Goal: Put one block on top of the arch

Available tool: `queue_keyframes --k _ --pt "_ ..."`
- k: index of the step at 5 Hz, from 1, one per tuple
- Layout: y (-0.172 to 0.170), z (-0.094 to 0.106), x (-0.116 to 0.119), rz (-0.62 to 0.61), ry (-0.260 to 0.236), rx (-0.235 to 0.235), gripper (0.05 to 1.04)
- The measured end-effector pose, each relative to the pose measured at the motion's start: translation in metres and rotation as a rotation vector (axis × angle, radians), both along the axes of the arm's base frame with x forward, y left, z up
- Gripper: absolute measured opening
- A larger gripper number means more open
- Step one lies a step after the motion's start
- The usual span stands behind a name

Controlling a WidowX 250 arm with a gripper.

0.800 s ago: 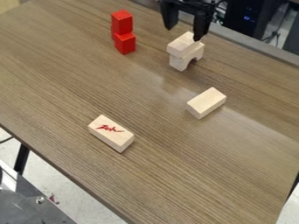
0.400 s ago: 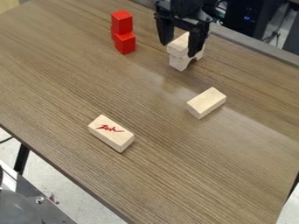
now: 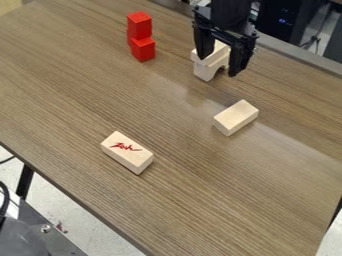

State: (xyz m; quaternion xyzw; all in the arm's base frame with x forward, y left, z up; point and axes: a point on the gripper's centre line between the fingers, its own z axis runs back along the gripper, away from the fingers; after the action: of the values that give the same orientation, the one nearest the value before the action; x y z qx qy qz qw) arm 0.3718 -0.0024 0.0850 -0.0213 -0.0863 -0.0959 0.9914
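Leave the block (image 3: 219,49) atop the arch (image 3: 204,72), near the far edge of the surface (image 3: 167,200), and ease the fingers (image 3: 238,60), spread wide and gripping nothing, straight up before any sideways swing. Probably treat the placing as done, without pressing down. Lies flat, long axis slanting from lower left to upper right, along the arch's span.

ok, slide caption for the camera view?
Gripper open at the arch, one block on top; loose blocks and red stack nearby.
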Motion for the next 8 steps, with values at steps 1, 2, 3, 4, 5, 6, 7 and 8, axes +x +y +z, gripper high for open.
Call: queue_keyframes --k 1,2,3,4,5,6,7,8 --pt "-0.013 -0.003 -0.005 -0.049 -0.013 0.006 0.999" --pt "-0.026 -0.010 -0.010 -0.097 -0.012 0.012 0.999" --pt "-0.033 -0.017 -0.013 -0.126 -0.020 0.016 0.999" --pt "-0.037 -0.021 -0.015 -0.134 -0.025 0.016 0.999" --pt "-0.042 -0.025 -0.018 -0.138 -0.026 0.007 0.999" --pt "-0.043 -0.029 -0.020 -0.135 -0.031 0.000 0.999" --pt "-0.044 -0.033 -0.021 -0.125 -0.039 -0.001 0.999" --pt "-0.044 -0.036 -0.021 -0.113 -0.051 -0.002 0.999"
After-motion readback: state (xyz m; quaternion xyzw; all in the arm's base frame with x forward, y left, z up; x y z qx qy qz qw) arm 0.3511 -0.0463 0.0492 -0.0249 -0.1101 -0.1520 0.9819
